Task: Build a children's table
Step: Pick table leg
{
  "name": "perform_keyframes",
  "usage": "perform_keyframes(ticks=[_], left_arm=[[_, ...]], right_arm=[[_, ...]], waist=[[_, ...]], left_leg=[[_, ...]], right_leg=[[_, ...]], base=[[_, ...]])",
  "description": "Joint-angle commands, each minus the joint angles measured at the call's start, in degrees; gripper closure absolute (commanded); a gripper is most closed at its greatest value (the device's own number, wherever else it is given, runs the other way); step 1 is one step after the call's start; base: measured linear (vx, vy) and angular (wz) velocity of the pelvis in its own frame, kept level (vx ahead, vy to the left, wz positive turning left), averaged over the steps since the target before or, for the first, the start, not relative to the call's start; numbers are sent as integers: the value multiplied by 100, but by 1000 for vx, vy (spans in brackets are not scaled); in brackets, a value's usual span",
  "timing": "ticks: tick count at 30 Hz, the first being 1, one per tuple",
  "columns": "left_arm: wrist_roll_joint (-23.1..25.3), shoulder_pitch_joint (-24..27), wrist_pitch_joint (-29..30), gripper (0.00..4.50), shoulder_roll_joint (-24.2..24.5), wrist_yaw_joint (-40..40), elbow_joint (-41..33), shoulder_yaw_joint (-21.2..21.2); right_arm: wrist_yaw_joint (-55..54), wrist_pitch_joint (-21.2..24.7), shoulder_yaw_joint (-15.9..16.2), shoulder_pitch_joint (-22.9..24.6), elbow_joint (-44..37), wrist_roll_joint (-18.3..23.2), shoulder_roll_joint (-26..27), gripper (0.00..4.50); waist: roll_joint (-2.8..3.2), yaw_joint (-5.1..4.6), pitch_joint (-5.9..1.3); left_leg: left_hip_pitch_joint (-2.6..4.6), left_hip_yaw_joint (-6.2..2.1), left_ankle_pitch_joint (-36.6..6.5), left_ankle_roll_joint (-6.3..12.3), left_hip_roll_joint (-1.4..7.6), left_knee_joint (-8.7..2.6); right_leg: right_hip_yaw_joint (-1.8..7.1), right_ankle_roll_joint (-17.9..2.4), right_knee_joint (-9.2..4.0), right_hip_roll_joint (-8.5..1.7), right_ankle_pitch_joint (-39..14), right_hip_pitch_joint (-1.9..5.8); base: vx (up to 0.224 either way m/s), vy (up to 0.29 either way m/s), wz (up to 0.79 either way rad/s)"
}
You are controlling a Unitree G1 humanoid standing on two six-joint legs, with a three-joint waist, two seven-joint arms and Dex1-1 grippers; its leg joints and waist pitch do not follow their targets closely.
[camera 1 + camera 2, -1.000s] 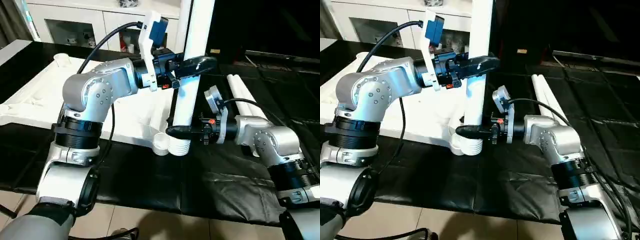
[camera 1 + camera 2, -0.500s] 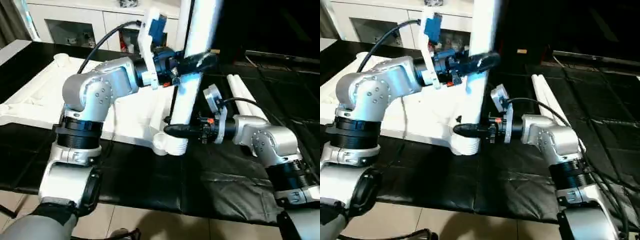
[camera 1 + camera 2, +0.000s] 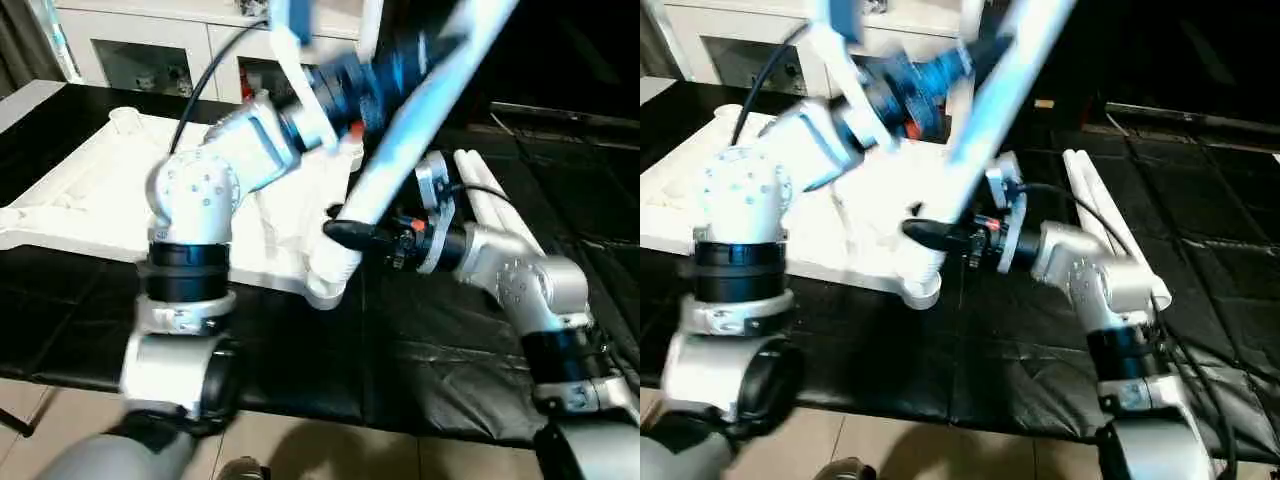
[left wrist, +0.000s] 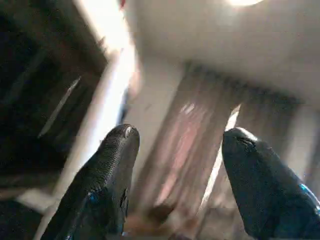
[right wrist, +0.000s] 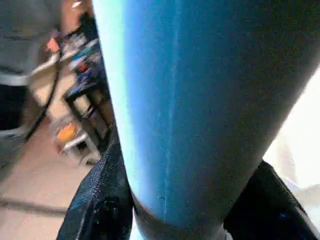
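While tilted, leg (image 3: pixel 400 150) sits between right fingers (image 5: pixel 97 200).

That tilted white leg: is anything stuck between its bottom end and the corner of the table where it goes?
Nothing visible is in the way. The leg leans to the robot's right, its lower end at the corner socket of the upside-down tabletop. The right gripper clamps it just above the socket, from the side.

The long table leg (image 3: pixel 400 150) looks like smooth white plastic or painted wood, as does the ribbed underside of the children's table (image 3: pixel 80 200). A black, slightly glossy, creased sheet (image 3: pixel 450 370) covers the tabletop. The forearms (image 3: pixel 250 150) are satin silver metal; the left pincer (image 4: pixel 175 185) fingers (image 4: pixel 107 185) are matt black, faintly textured plastic.
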Motion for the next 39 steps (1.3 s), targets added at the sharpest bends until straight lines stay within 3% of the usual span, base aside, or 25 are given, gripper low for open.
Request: perform_keyframes(ticks=[1,3,5,6,9,10,11,13,17,18,21,23,26,27,29,33,39], left_arm=[[-475,-87,162,149,-5,161,-102,298],[-736,-9,263,149,38,208,-144,471],[-620,131,277,149,199,137,-243,442],[-309,293,259,149,431,40,-311,286],[862,724,-159,149,1142,-415,-328,-508],[1143,822,-295,149,1321,-536,-324,-733],[1550,981,-541,149,1616,-729,-323,-1109],[2303,1294,-1096,149,2244,-1212,-113,-1856],[3063,1544,-1857,149,2817,-1758,299,-2561],[3644,1635,-2433,149,3143,-2147,636,-3053],[4615,1725,-3438,149,3601,-2772,1345,-3832],[4863,1725,-3719,149,3702,-2926,1582,-4023],[5541,1501,-4677,185,3814,-3084,2643,-4512],[5606,1463,-4799,185,3809,-3095,2779,-4549],[5874,1199,-5279,206,3676,-2965,3471,-4652],[6054,945,-5637,241,3534,-2997,4080,-4692],[6189,666,-5954,307,3341,-2941,4750,-4661]], right_arm=[[-363,-242,-257,-45,-30,-53,60,259],[-586,-349,-309,-9,-17,-128,118,259],[-768,-451,-376,6,9,-171,169,259],[-936,-601,-400,13,53,-279,184,259],[-1326,-1006,-432,10,227,-623,178,259],[-1406,-1107,-442,11,267,-695,178,259],[-1528,-1261,-468,16,321,-781,187,259],[-1747,-1492,-418,63,376,-1024,134,259],[-1968,-1859,-234,205,412,-1408,70,259],[-1995,-1979,-103,310,401,-1576,30,259],[-1907,-1878,-14,461,326,-1592,24,259],[-1895,-1896,-3,499,314,-1604,32,259],[-1796,-1933,70,671,202,-1605,44,259],[-1779,-1930,82,693,184,-1599,44,259],[-1710,-1919,147,797,85,-1585,26,259],[-1680,-1894,180,849,26,-1585,21,259],[-1609,-1886,206,869,18,-1590,0,259]], waist=[[-23,12,-488],[-6,-2,-469],[26,2,-475],[25,-18,-470],[56,-56,-463],[73,-29,-463],[67,-64,-465],[83,-39,-472],[84,-68,-478],[79,-59,-481],[106,-90,-466],[101,-104,-472],[114,-155,-475],[118,-151,-463],[118,-155,-479],[120,-152,-474],[112,-162,-470]], left_leg=[[104,-29,-769,-12,135,-324],[124,-28,-882,-53,144,-342],[131,-37,-893,-89,149,-350],[133,-44,-922,-122,158,-366],[179,-51,-1026,-242,172,-411],[182,-72,-1041,-302,180,-428],[182,-52,-1064,-333,178,-427],[192,-72,-1039,-375,183,-447],[179,-42,-936,-458,158,-438],[172,-55,-927,-448,158,-441],[179,-51,-1133,-416,155,-462],[180,-61,-1185,-444,164,-472],[189,-62,-1359,-475,170,-473],[193,-61,-1380,-440,164,-475],[199,-62,-1382,-464,184,-470],[195,-63,-1438,-441,192,-471],[195,-59,-1458,-389,198,-459]], right_leg=[[211,-1413,-377,-349,-338,350],[220,-1309,-411,-347,-588,330],[217,-1261,-410,-346,-647,332],[221,-1188,-412,-338,-659,320],[236,-816,-446,-332,-980,286],[237,-739,-472,-357,-1056,281],[243,-714,-448,-325,-1031,276],[243,-647,-451,-337,-967,258],[254,-727,-390,-321,-584,266],[250,-768,-398,-336,-525,274],[275,-707,-430,-350,-786,271],[271,-748,-423,-359,-760,271],[272,-840,-397,-361,-723,265],[273,-832,-438,-357,-777,252],[271,-963,-392,-378,-597,256],[265,-1133,-388,-405,-535,267],[273,-1224,-386,-422,-586,272]], base=[[0,0,0],[0,0,0],[0,0,0],[0,0,0],[0,0,0],[0,0,0],[0,0,0],[0,0,0],[0,0,0],[0,0,0],[0,0,0],[0,0,0],[0,0,0],[0,0,0],[0,0,0],[0,0,0],[0,0,0]])
